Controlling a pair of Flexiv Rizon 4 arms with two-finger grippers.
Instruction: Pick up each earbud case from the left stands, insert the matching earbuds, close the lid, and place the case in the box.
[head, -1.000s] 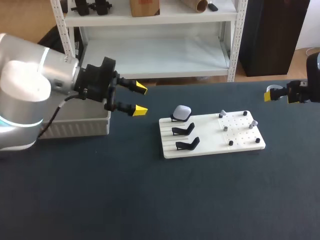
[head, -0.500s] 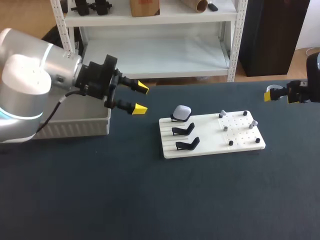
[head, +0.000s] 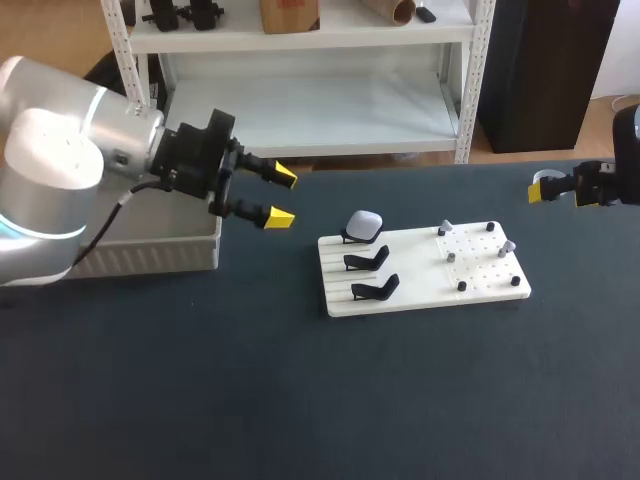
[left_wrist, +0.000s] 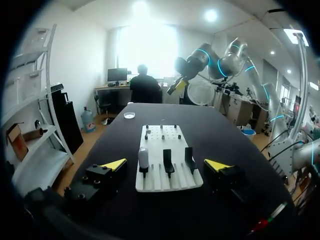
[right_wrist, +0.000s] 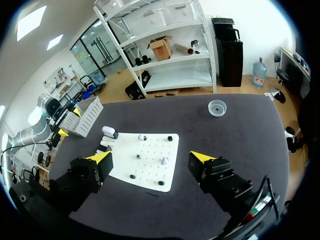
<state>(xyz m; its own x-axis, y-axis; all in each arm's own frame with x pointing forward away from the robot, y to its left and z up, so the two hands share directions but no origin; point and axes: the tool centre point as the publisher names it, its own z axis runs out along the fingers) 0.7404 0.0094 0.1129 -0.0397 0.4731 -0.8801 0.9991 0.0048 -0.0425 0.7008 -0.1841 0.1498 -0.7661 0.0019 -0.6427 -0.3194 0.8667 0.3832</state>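
Note:
A white earbud case (head: 364, 224) sits on the rearmost of three black stands on the white board (head: 420, 255); the other two stands (head: 368, 261) are empty. Small earbuds (head: 446, 229) stand among pegs on the board's right half. My left gripper (head: 281, 197) hovers open to the left of the board, above the table. In the left wrist view the case (left_wrist: 143, 157) is ahead of that gripper (left_wrist: 166, 165). My right gripper (head: 548, 190) hangs at the far right edge, away from the board. It shows open (right_wrist: 152, 159) in the right wrist view, with the board (right_wrist: 150, 167) and case (right_wrist: 109, 132) ahead of it.
A grey box (head: 150, 250) stands on the table under my left arm, left of the board. A small clear dish (right_wrist: 217, 107) lies near the far right corner. Dark table surface stretches in front of the board.
My left arm shifted slightly up and back a second ago, then held still, gripper staying open. The right arm has not moved.

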